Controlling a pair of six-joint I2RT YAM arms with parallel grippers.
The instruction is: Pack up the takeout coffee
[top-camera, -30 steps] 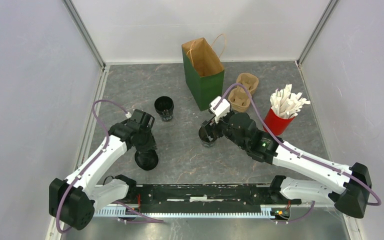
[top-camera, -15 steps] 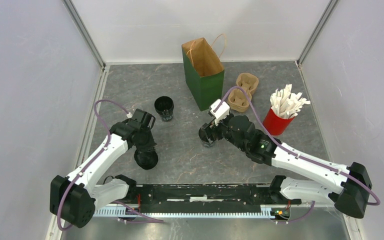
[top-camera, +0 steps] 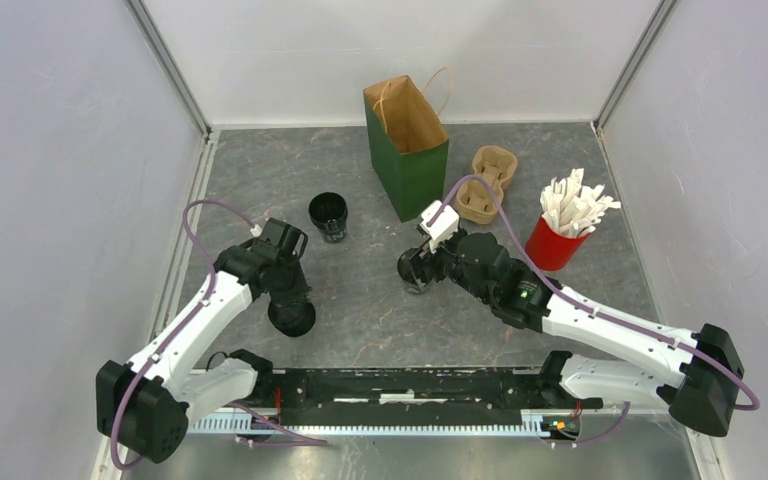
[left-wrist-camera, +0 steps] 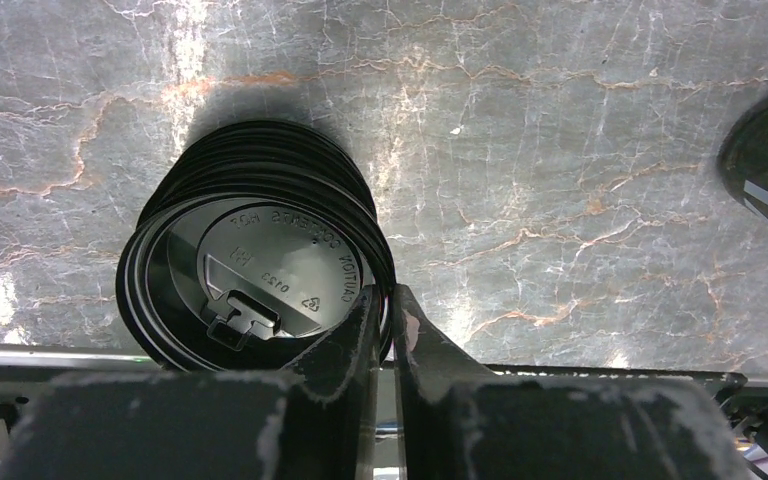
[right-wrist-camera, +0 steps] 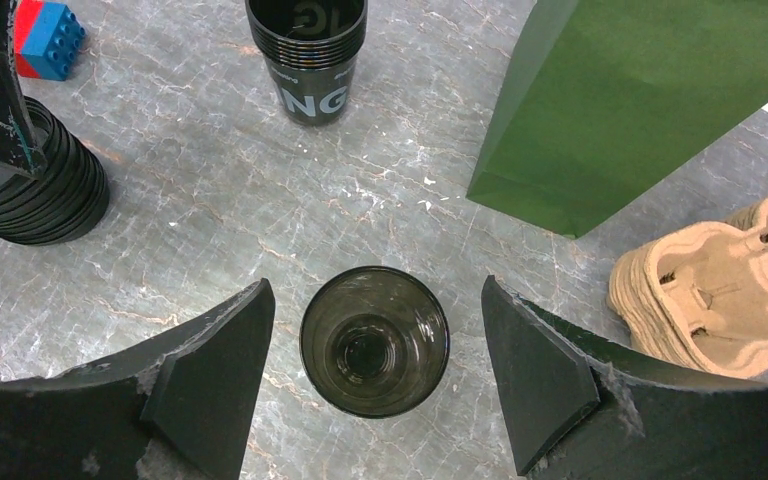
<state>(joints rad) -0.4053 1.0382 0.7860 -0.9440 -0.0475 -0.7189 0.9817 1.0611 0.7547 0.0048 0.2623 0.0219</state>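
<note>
Looking at the open cup [right-wrist-camera: 374,340] first: it stands upright with no lid at lower centre of the right wrist view. It sits between the fingers of my right gripper [right-wrist-camera: 375,288], which are spread wide on either side and clear of its wall. The cup stack [right-wrist-camera: 307,50] is at top centre, the green bag [right-wrist-camera: 650,100] upper right, the pulp carriers [right-wrist-camera: 730,285] at the right edge. In the left wrist view the lid stack [left-wrist-camera: 250,230] fills centre left. My left gripper [left-wrist-camera: 388,312] is pressed nearly together, pinching the rim of the top lid [left-wrist-camera: 275,270] at its lower right.
</note>
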